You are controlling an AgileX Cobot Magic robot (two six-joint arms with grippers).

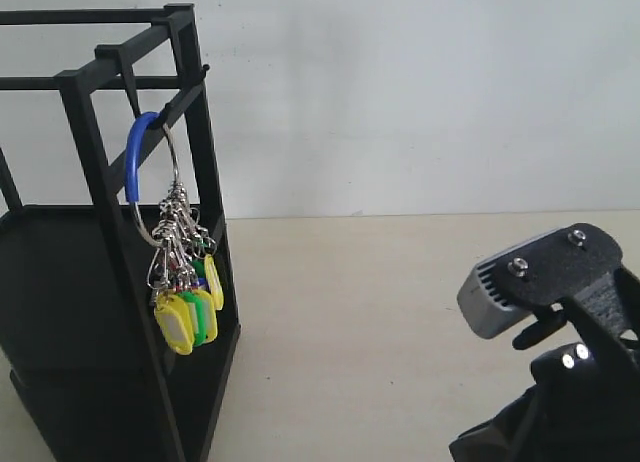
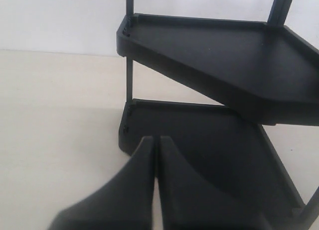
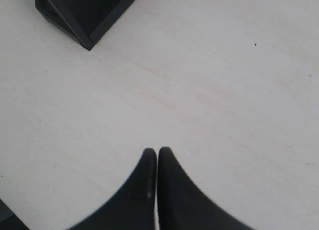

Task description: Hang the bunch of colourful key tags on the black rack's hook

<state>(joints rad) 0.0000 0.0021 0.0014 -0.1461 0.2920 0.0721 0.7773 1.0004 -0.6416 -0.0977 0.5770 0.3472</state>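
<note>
A pale beige table (image 1: 400,312) met a white wall (image 1: 420,82). At left, the colourful key tag bunch (image 1: 180,252) hung from the hook (image 1: 131,88) on the black rack (image 1: 95,182). The right gripper (image 3: 157,151), jaws together, pointed down at the table. The left gripper (image 2: 155,140), also closed, faced the rack's 2 shelves (image 2: 224,56).

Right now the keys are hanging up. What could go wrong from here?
The key bunch hangs from the hook only by its ring, so a jolt might shake it off. The left gripper, shut and empty, sits well back from the rack; a careless move forward could bump the rack and set the keys swinging.
</note>
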